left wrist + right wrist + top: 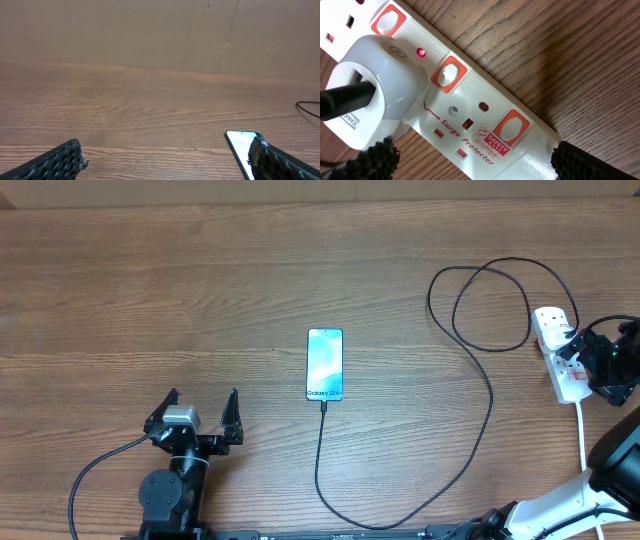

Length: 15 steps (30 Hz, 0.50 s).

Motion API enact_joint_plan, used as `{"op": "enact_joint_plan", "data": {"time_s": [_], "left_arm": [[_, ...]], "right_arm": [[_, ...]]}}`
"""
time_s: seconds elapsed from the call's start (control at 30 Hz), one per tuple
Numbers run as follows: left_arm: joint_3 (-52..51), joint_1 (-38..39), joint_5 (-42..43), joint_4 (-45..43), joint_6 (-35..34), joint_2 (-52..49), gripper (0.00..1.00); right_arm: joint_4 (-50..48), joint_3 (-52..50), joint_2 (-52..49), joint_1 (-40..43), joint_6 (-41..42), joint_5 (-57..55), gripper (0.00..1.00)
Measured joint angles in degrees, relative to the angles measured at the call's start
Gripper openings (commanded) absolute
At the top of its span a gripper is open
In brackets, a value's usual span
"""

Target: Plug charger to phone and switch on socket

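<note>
Table point(150, 280): brown wood-grain surface, smooth, low sheen. Socket point(470, 115): glossy white moulded plastic with orange-red plastic switches point(449, 74); phone point(325, 364) screen glossy; charger point(480, 440) cable smooth, black, matt. Left end effector point(203, 398) pads point(55, 162): black, rough, dimpled texture.

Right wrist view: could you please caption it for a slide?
Open right gripper above the socket, red light lit beside the adapter.

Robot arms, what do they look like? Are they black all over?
Mostly black. The left gripper has two pointed black fingers with bumpy pads, a small silver block behind them, a round black joint and a thin arm cable curling away. The right gripper is black with bumpy pads too, but its arm has a white section.
</note>
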<state>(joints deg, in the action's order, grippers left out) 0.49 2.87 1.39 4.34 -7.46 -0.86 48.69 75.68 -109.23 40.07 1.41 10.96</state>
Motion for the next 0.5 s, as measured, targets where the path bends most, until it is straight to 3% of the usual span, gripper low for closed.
{"op": "enact_joint_plan", "data": {"time_s": [0.5], "left_arm": [[0.0,0.0,0.0,0.0,0.02,0.0,0.99]], "right_arm": [[0.02,0.0,0.0,0.02,0.04,0.0,1.0]]}}
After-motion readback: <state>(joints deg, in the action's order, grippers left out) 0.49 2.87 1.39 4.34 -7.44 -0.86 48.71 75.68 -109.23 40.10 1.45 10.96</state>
